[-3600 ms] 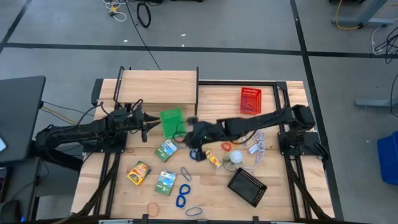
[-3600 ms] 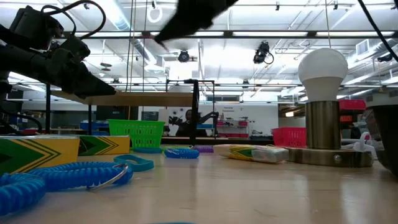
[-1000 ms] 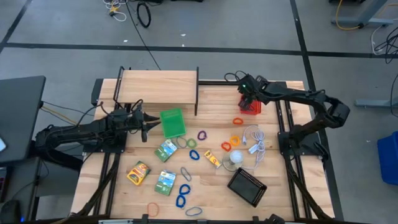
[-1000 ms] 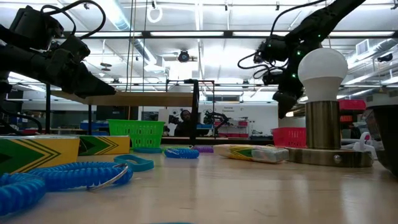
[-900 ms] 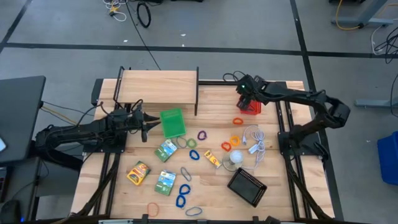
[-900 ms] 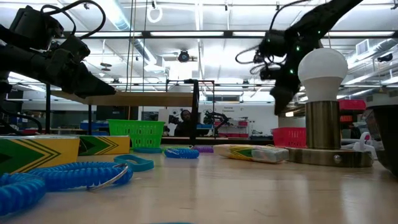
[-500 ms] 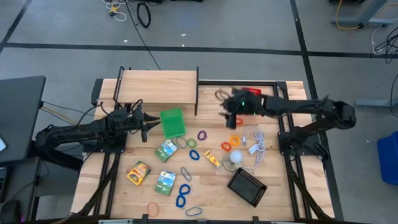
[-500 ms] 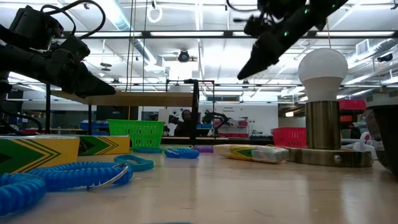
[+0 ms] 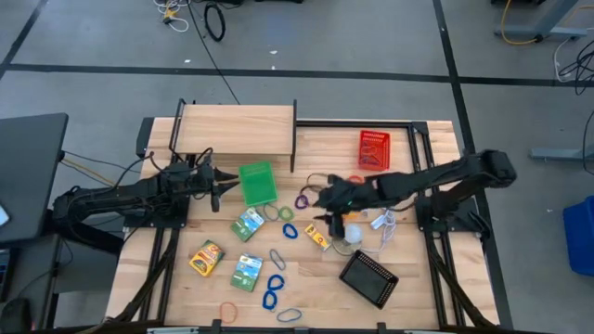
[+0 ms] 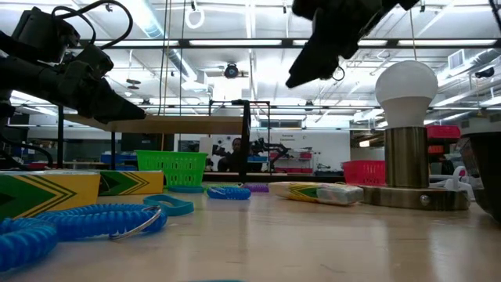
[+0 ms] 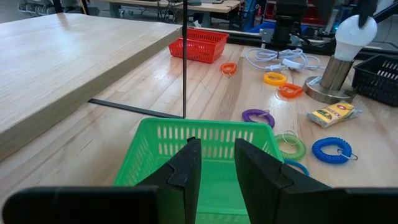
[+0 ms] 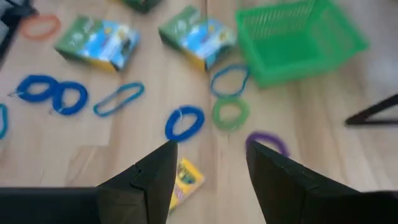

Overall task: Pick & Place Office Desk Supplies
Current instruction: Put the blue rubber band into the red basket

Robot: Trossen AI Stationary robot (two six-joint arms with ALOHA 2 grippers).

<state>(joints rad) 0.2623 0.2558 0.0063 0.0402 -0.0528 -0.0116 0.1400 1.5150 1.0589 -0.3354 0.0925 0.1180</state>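
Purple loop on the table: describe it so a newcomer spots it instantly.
Start at the green basket below the wooden shelf. Just to its right, toward the right claw, lies the purple loop. It is the only purple one; its nearest neighbours are green and blue.

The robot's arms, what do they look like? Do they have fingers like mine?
Both arms are dark, almost black, built from long jointed tube-like sections with thin cables running along them. The left arm and the right arm each end in a gripper with just two flat, dark, blade-shaped fingers, set side by side with a gap between. A small green mark shows on the right arm.
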